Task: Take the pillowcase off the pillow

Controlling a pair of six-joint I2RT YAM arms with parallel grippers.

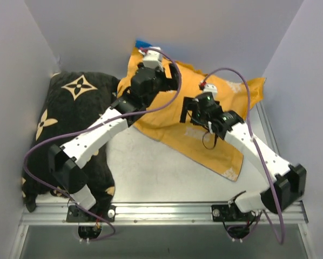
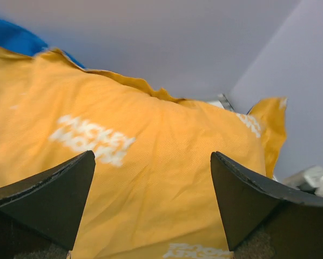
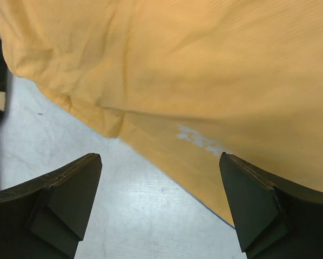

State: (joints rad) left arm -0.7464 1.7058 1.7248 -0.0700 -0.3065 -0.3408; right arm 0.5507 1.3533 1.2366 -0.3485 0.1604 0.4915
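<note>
Nearest the top camera, at 6 o'clock, both arm bases sit bolted on a metal rail [image 1: 167, 208] along the edge of the table [image 1: 150, 172]. The left arm reaches toward 12 o'clock, and the left gripper [image 1: 152, 58] hangs over the far end of the pillowcase [image 1: 177, 135]. Its wrist view shows the two black fingers [image 2: 59, 189] spread wide and holding nothing. Below them is the orange-yellow face, with white lettering [image 2: 91, 144] running slantwise across it. The right arm comes in from 4 o'clock, and the right gripper [image 1: 187, 113] points toward 9 o'clock over the middle of the cloth. Its jaws are likewise wide apart and hold nothing, poised above the near hem where orange fabric meets bare table.

The pillowcase lies orange side up and rumpled, stretching from 12 o'clock down to about 4 o'clock of the table's centre. One corner peaks up at 2 o'clock. A sliver of its blue side [image 1: 143, 43] peeks out at the far end, at 12 o'clock. The fabric lies thin and empty, and the pillow itself is out of it, in plain view of the top camera. The pillow, black with tan flower marks, fills the 9 o'clock side, its right edge against the pillowcase beside the left arm's wrist.
</note>
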